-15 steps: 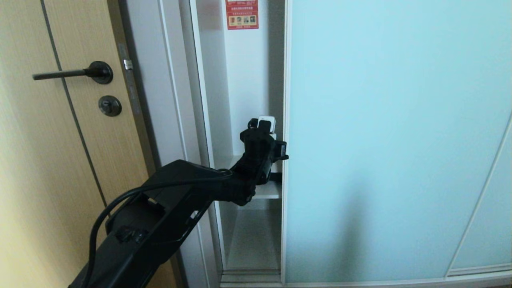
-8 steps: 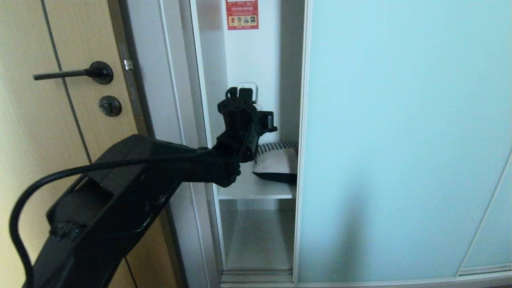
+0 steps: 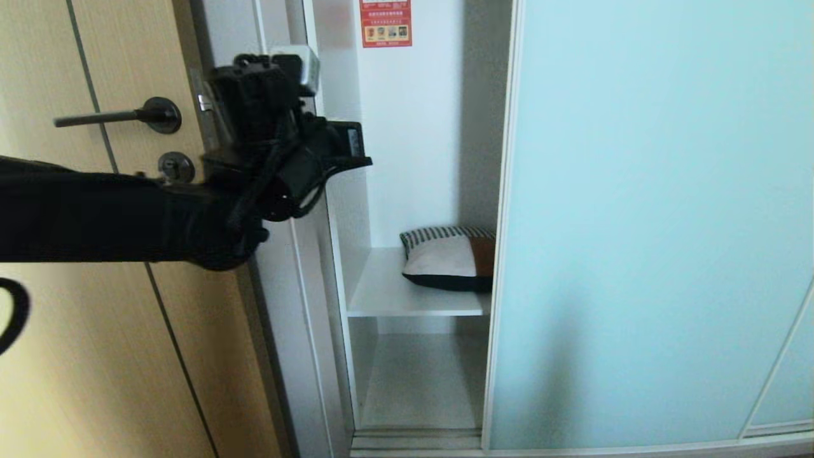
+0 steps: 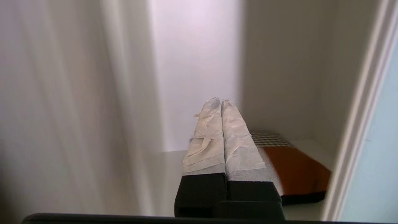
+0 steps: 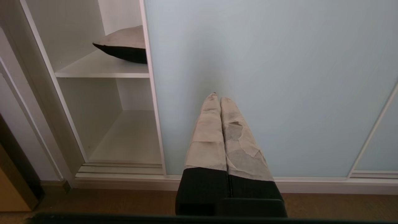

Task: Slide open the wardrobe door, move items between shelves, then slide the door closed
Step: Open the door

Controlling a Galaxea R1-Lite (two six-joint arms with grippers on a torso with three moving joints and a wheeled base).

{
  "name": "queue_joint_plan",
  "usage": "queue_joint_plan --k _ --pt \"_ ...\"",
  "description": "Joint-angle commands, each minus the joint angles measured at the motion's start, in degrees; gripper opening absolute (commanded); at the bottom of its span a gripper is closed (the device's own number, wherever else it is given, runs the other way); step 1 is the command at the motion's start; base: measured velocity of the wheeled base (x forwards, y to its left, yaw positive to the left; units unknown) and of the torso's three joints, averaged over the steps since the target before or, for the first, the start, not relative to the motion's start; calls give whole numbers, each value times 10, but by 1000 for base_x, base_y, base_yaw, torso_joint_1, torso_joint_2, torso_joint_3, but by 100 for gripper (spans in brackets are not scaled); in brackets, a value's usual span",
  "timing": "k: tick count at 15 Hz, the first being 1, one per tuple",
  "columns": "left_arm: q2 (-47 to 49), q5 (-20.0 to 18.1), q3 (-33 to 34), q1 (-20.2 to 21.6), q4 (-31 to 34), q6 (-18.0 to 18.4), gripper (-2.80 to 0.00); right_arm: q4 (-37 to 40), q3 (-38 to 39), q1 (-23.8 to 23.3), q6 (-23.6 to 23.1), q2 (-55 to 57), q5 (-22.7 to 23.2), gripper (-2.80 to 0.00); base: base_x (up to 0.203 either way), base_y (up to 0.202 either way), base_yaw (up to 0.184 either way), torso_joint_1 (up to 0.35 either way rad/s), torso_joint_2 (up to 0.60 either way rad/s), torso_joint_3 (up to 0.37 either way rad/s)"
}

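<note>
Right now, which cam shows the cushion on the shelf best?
Head view: the cushion shows striped, white, brown and black parts, its right end behind the sliding door. Right wrist view shows one corner; left wrist view, a blurred part behind the left gripper.

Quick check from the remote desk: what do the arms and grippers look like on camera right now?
The left arm is matte black and boxy, with a black cable looping at the picture's edge and a small silver-white block at its wrist. The left gripper has two long tapered fingers wrapped in creased whitish tape on black bases. The right gripper matches, its tape torn and patchy.
</note>
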Motion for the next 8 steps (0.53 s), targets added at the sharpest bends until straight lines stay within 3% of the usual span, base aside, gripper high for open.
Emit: queue_joint_plan --k 1,5,8 --pt "-148 -3 68 20 38 1 -280 0 1 0 0 1 0 -280 0 0 0 0 0 0" --pt "-321 -40 166 33 192 7 -280 0 1 0 0 1 0 -280 0 0 0 0 0 0" --pt "-408 -22 265 67 262 7 -280 0 1 0 0 1 1 -280 0 0 0 0 0 0"
